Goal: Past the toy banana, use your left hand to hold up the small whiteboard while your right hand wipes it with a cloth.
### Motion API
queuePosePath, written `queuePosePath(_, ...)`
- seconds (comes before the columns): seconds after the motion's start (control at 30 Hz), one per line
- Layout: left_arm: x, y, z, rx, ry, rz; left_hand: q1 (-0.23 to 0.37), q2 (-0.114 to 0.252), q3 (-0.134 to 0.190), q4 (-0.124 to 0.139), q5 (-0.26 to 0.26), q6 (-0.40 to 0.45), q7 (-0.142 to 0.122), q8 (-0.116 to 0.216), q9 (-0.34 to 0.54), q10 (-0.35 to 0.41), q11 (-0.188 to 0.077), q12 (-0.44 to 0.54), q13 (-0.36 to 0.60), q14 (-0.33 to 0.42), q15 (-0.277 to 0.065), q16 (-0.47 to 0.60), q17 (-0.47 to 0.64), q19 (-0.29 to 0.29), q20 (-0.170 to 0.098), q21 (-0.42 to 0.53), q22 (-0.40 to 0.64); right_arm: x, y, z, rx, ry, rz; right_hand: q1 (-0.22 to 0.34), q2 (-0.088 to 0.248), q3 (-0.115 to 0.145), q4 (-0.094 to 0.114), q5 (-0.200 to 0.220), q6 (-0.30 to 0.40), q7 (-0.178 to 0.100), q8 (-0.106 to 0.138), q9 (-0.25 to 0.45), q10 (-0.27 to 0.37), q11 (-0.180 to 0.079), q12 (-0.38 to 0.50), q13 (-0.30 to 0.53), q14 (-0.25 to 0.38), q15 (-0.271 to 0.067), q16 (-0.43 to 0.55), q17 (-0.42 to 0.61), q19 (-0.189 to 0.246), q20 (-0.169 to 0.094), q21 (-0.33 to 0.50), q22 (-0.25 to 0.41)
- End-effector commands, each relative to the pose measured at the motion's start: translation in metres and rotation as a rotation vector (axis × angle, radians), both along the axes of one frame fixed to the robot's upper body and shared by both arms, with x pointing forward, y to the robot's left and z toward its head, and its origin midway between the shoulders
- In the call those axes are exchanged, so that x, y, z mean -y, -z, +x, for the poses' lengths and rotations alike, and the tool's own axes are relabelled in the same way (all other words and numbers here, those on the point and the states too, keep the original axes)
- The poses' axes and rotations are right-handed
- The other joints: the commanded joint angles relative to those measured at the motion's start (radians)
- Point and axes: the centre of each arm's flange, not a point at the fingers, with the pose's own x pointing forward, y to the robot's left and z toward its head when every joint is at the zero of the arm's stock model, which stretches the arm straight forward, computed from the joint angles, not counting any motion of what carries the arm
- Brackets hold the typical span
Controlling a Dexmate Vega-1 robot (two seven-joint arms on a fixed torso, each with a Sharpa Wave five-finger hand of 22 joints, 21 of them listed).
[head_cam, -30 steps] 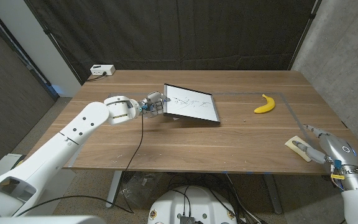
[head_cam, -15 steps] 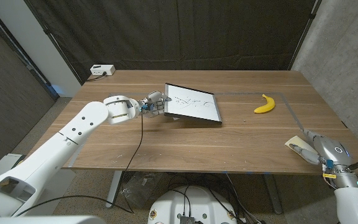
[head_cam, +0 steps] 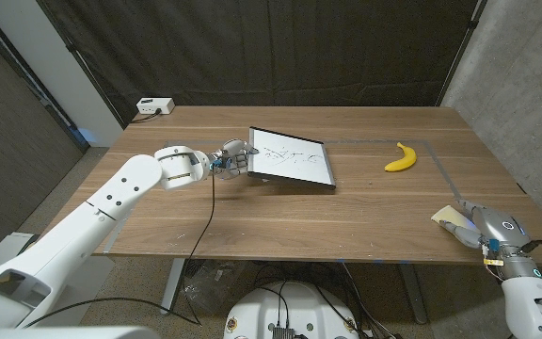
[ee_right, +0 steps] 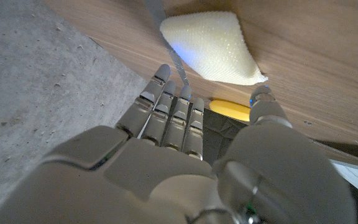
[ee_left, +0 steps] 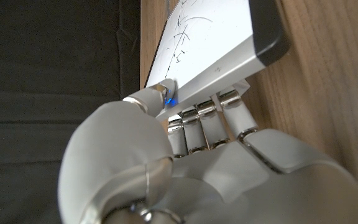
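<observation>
Left hand (head_cam: pixel 231 157) clamps left edge of small white whiteboard (head_cam: pixel 292 157), frame centre. Right hand (head_cam: pixel 473 224), lower right, fingers apart, empty; pale yellow cloth (head_cam: pixel 447 216) touching fingertips, just up-left. Yellow toy banana (head_cam: pixel 401 157) lies between cloth and whiteboard.

The wooden table (head_cam: pixel 280 212) carries a small white box (head_cam: pixel 154 106) on its far left corner, with a cable going off the edge. A thin grey tape line (head_cam: pixel 445 176) runs along the table's right side. Behind the table hangs a dark curtain (head_cam: pixel 252 47).
</observation>
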Motion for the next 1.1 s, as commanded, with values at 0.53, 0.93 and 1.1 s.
queuePosePath(0.53, -0.003, 0.001, 0.001, -0.009, -0.004, -0.003, -0.011, -0.001, 0.014, -0.001, 0.010, 0.039, 0.024, -0.009, 0.005, 0.002, -0.008, -0.007, 0.002, -0.013, 0.009, -0.005, 0.004, 0.000, 0.002, -0.013, 0.006, -0.001, 0.015, 0.007, -0.032, -0.012, -0.021, 0.063, 0.049, 0.040, -0.010, 0.012, 0.109, -0.014, 0.025, 0.002, 0.106, -0.020, 0.034, -0.001, 0.120, -0.056, 0.022, 0.003, 0.076, -0.087, 0.022, 0.006)
queuePosePath(0.93, -0.005, 0.003, 0.002, -0.019, 0.008, -0.010, -0.015, -0.001, 0.017, -0.001, 0.010, 0.035, 0.024, -0.013, 0.005, -0.002, -0.012, -0.009, 0.003, -0.018, 0.008, -0.005, 0.004, -0.003, 0.005, -0.018, 0.006, 0.008, 0.023, 0.015, -0.090, 0.003, 0.004, 0.124, 0.099, 0.080, -0.020, 0.021, 0.166, -0.014, 0.032, 0.000, 0.160, -0.020, 0.042, -0.003, 0.177, -0.076, 0.026, 0.004, 0.120, -0.102, 0.039, 0.010)
queuePosePath(1.1, -0.005, 0.004, 0.002, -0.018, 0.012, -0.013, -0.018, -0.001, 0.018, 0.000, 0.010, 0.035, 0.022, -0.013, 0.005, -0.001, -0.012, -0.009, 0.003, -0.018, 0.009, -0.005, 0.004, -0.004, 0.006, -0.020, 0.006, 0.006, 0.022, 0.016, -0.075, -0.006, 0.008, 0.169, 0.153, 0.114, -0.016, 0.026, 0.241, -0.021, 0.041, -0.002, 0.234, -0.027, 0.054, -0.005, 0.255, -0.096, 0.037, 0.007, 0.166, -0.118, 0.064, 0.017)
